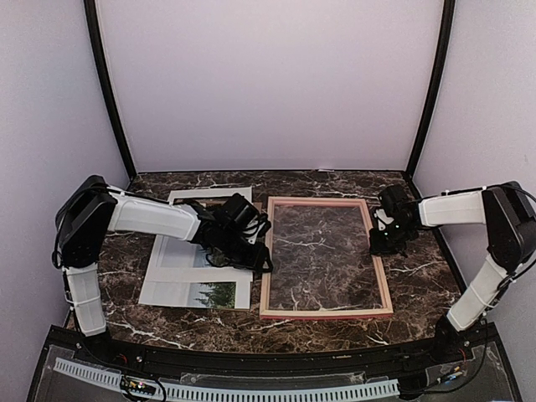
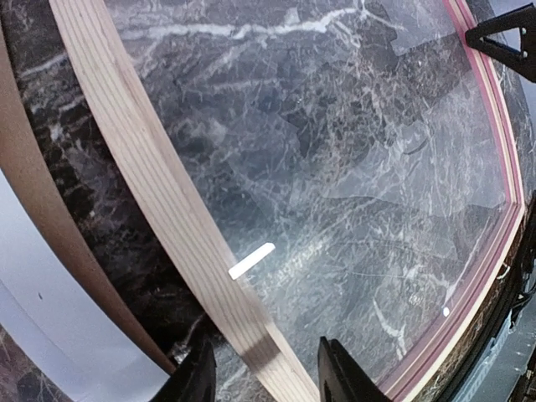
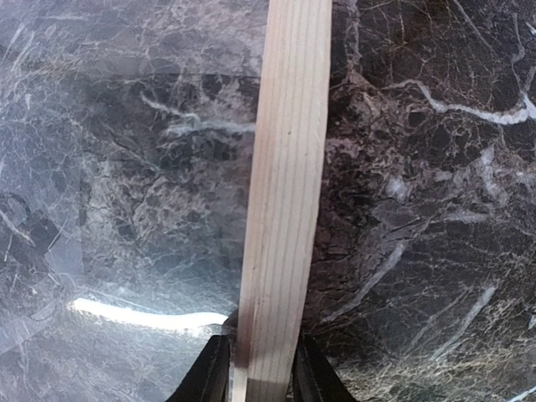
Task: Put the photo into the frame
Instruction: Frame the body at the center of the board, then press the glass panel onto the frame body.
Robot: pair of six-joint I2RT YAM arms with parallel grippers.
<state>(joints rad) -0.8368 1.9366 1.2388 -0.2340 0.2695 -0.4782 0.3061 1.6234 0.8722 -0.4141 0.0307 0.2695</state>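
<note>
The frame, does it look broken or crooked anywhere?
No, nothing stands out. The frame lies flat on the table, with no cracks or open corners that I can see. It is only empty: the photo lies beside it, partly under the left arm.

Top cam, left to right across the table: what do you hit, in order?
photo → left hand → frame → right hand. The white board under the left arm is left out because it overlaps.
</note>
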